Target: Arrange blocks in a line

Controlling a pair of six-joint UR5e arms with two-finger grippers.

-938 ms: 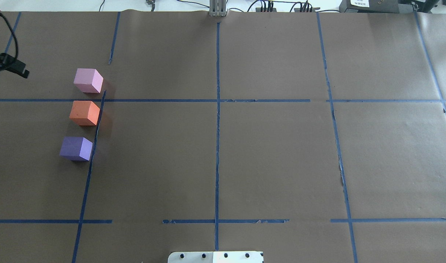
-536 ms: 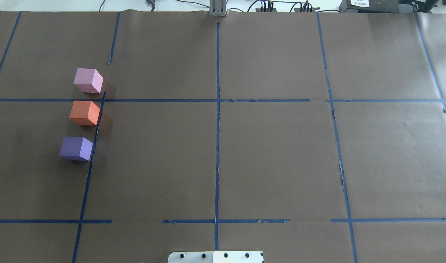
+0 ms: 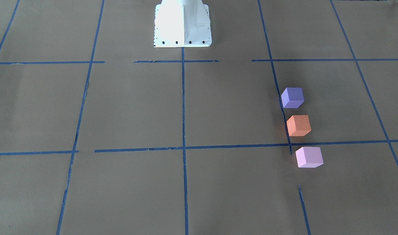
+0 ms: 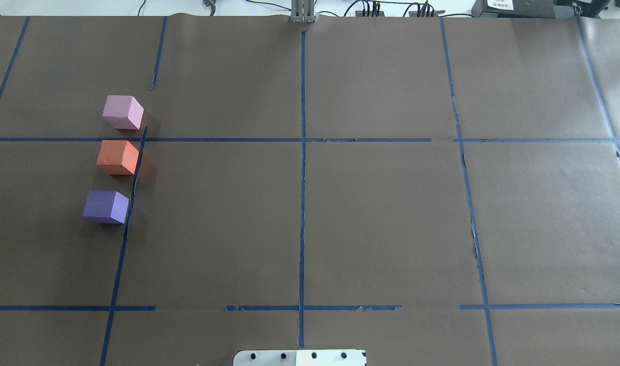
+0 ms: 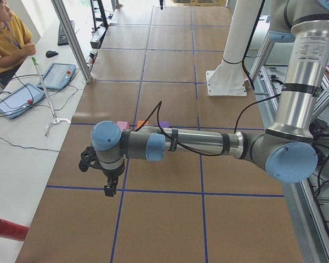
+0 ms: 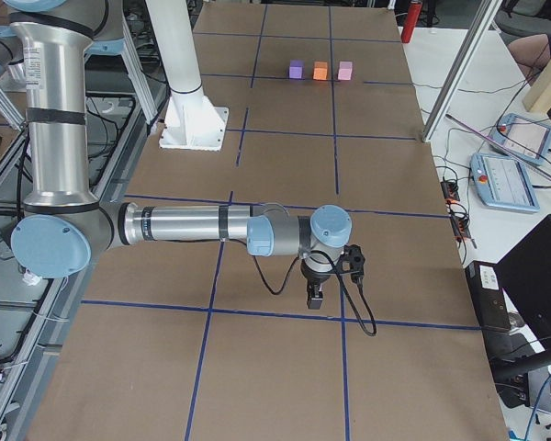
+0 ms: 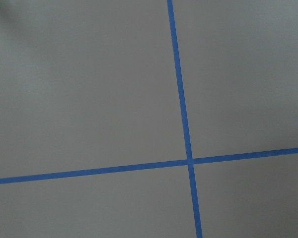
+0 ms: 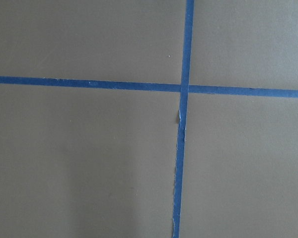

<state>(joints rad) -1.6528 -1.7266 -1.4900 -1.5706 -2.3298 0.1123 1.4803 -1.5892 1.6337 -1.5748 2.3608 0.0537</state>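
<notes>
Three blocks stand in a near-to-far line on the left of the overhead view: the light pink block point(image 4: 122, 112) farthest, the orange block point(image 4: 117, 157) in the middle, the dark purple block point(image 4: 105, 207) nearest. The front-facing view shows them too: purple point(image 3: 292, 97), orange point(image 3: 298, 125), pink point(image 3: 309, 157). My left gripper point(image 5: 109, 189) shows only in the exterior left view, above the table's left part, apart from the blocks. My right gripper point(image 6: 315, 299) shows only in the exterior right view, far from them. I cannot tell whether either is open or shut.
Blue tape lines grid the brown paper table point(image 4: 381, 218). The white robot base point(image 4: 300, 357) stands at the near edge. A person point(image 5: 5, 41) sits by tablets on the side bench. A red cylinder point(image 5: 8, 229) lies near the left arm.
The left arm's black end has gone out of the overhead view past its left edge. The three blocks have not moved.
</notes>
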